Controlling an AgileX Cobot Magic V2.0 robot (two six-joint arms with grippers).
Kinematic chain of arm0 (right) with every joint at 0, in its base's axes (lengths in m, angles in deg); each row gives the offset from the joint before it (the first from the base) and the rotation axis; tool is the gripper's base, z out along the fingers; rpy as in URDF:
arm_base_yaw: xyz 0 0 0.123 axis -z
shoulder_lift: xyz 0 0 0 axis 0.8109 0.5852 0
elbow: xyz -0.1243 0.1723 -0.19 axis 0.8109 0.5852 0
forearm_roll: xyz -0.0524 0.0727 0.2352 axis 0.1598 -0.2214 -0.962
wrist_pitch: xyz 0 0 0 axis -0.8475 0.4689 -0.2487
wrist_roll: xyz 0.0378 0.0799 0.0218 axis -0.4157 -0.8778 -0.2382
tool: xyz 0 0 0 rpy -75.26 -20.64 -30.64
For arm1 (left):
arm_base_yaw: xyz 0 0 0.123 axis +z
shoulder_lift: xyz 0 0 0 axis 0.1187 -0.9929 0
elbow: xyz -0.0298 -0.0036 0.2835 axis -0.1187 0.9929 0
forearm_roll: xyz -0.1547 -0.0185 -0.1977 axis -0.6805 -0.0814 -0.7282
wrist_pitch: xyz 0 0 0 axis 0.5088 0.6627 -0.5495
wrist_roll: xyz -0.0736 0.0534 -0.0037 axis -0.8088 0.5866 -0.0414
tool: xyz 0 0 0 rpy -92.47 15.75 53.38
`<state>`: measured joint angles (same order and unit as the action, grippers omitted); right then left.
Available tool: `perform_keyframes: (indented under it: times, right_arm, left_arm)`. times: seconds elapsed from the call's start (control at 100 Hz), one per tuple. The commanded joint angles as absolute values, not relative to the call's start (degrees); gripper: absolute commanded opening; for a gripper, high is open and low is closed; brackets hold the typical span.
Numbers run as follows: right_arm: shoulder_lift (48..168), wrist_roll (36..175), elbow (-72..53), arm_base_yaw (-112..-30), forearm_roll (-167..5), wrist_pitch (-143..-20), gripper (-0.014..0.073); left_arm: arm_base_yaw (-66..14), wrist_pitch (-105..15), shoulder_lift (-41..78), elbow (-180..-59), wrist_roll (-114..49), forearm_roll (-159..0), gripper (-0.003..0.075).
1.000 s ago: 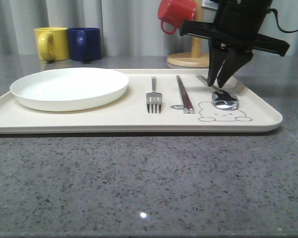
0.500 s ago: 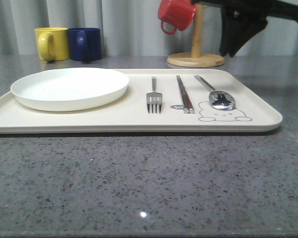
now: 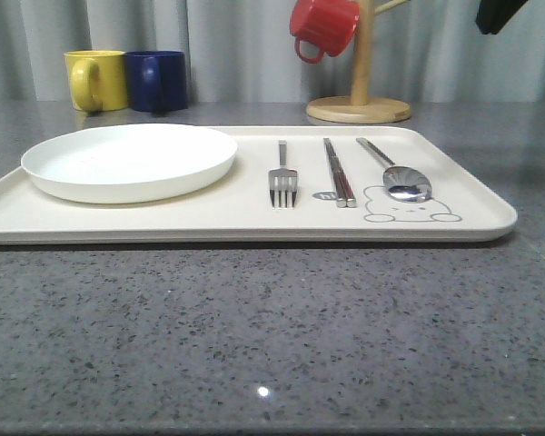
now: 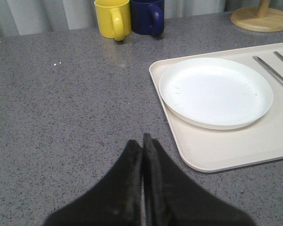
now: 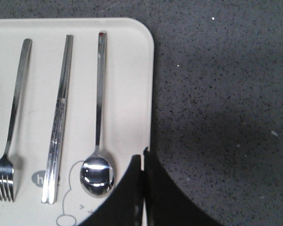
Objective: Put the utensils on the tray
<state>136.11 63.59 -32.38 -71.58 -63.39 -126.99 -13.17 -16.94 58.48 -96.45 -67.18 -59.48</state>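
Observation:
The cream tray (image 3: 209, 218) (image 5: 127, 70) (image 4: 236, 146) lies on the grey table. On its right half lie a silver fork (image 3: 282, 177) (image 5: 12, 127), a pair of chopsticks (image 3: 338, 173) (image 5: 59, 117) and a spoon (image 3: 401, 179) (image 5: 98, 141), side by side, all free. My right gripper (image 5: 144, 153) is shut and empty, high above the tray's right edge near the spoon's bowl; its dark tip (image 3: 498, 13) shows at the top right of the front view. Left of the tray, my left gripper (image 4: 142, 141) hangs over bare table, shut and empty.
A round white plate (image 3: 127, 161) (image 4: 216, 92) sits on the tray's left half. Behind the tray stand a yellow mug (image 3: 96, 80) (image 4: 113, 18) and a blue mug (image 3: 157, 80) (image 4: 147, 15). A wooden mug tree (image 3: 359, 104) holds a red mug (image 3: 322, 27).
My right gripper has risen from just above the spoon's handle and pulled up and to the right, nearly out of the front view. The spoon stays on the tray.

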Motion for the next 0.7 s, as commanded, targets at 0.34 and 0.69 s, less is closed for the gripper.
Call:
perform_keyframes:
  times: [0.34, 0.69]
  right_arm:
    - [116.94, 62.97, -13.54, -68.72, -62.36, -114.82, -0.0062]
    - [97.50, 62.81, 5.15, -64.40, -58.03, -105.88, -0.0062]
  left_arm:
    - [-13.49, -21.20, 57.88, -97.79, -67.65, -59.84, -0.0019]
    - [-13.49, -21.20, 57.88, -97.79, -67.65, -59.84, -0.0019]
